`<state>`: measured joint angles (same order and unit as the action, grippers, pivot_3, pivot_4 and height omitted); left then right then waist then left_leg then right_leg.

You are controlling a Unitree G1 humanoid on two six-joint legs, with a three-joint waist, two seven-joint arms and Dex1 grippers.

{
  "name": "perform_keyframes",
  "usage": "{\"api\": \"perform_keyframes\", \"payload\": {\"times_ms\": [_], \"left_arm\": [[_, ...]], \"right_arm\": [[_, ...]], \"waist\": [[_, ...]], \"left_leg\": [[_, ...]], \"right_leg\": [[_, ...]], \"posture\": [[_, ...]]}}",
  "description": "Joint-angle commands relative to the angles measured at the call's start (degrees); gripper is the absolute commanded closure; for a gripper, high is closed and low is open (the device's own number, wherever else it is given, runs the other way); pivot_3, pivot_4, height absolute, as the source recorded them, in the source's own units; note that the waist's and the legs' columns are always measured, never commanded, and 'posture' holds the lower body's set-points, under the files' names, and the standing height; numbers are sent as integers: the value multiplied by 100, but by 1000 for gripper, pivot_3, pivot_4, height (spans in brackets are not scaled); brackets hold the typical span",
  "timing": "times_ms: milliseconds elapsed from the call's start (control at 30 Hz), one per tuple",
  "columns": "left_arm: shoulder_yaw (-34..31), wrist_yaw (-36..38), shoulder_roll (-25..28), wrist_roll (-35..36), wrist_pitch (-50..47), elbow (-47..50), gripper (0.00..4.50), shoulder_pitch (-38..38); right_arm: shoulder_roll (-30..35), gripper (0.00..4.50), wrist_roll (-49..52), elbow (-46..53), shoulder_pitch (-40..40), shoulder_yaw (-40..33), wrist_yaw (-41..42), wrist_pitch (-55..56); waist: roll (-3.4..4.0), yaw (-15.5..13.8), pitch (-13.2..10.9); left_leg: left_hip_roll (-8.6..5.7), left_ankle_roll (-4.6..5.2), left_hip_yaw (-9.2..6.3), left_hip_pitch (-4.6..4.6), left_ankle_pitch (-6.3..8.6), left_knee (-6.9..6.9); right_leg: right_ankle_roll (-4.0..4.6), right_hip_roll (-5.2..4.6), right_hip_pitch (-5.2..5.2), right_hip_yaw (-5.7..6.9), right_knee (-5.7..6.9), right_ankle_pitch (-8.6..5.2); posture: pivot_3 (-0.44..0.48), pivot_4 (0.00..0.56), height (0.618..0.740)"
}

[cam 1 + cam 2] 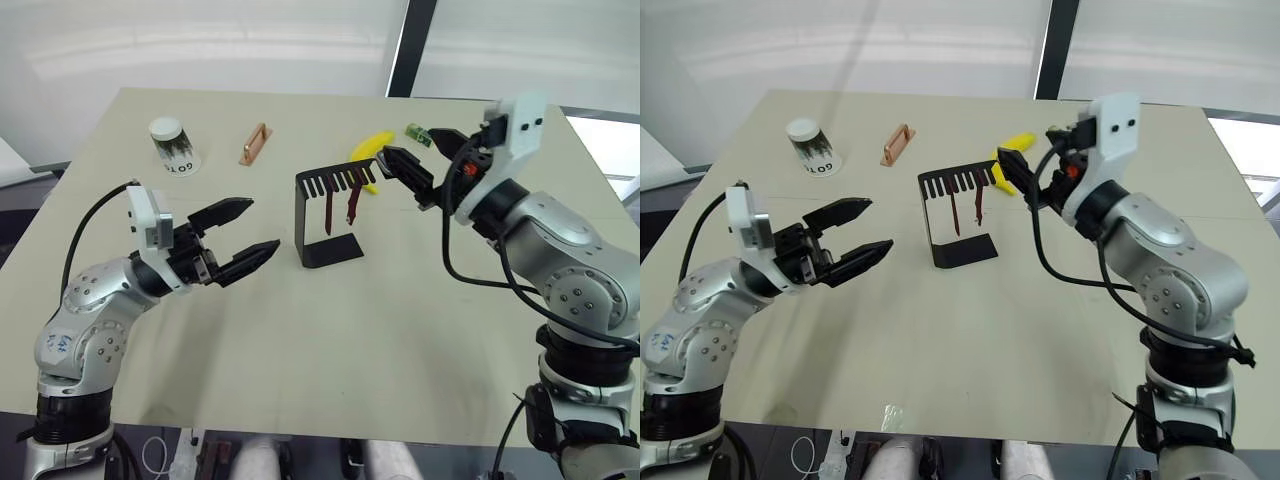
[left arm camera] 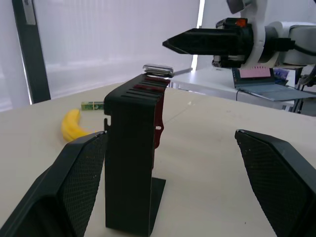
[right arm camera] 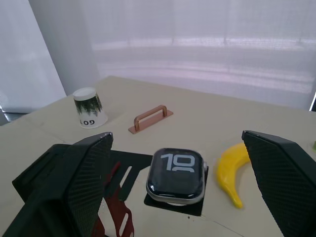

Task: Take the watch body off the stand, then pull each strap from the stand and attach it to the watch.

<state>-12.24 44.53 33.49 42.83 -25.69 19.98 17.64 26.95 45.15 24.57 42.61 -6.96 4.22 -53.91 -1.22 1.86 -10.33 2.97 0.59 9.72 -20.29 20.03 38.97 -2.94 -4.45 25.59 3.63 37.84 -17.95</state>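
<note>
Two maroon straps [image 1: 339,207] hang from the slotted top arm of the black stand [image 1: 326,217], which sits mid-tabletop [image 1: 330,340] in the left eye view; the left hand [image 1: 242,240] hovers beside it with fingers apart, and the right hand [image 1: 396,163] reaches to the far end of the arm, near a banana [image 1: 372,150], a small green box [image 1: 417,131], a copper handle [image 1: 255,144] and an upturned paper cup [image 1: 174,145]. From the left wrist view, the stand stands between that hand's spread fingers [image 2: 74,182], the watch body [image 2: 158,69] lying flat on its top. From the right wrist view, the watch body rests on the stand's end, between the right hand's wide-open fingers [image 3: 86,177], untouched.
</note>
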Motion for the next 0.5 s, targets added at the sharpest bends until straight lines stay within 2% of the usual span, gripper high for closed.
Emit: {"api": "perform_keyframes", "payload": {"times_ms": [33, 500], "left_arm": [[-35, -91, -51, 77, 16, 277, 52, -13], [-2, -185, -124, -77, 69, 396, 52, -238]], "right_arm": [[-108, 0, -149, 22, 213, 14, -236, -173], [-582, 0, -665, -209, 350, 120, -319, -363]], "waist": [[0, -4, 0], [0, 7, 0]], "left_leg": [[0, 0, -1, -1, 0, 4], [0, 1, -5, -3, 0, 5]], "right_leg": [[0, 0, 0, 0, 1, 0], [-1, 0, -2, 3, 2, 1]], "posture": [[0, 150, 725], [0, 150, 725]]}}
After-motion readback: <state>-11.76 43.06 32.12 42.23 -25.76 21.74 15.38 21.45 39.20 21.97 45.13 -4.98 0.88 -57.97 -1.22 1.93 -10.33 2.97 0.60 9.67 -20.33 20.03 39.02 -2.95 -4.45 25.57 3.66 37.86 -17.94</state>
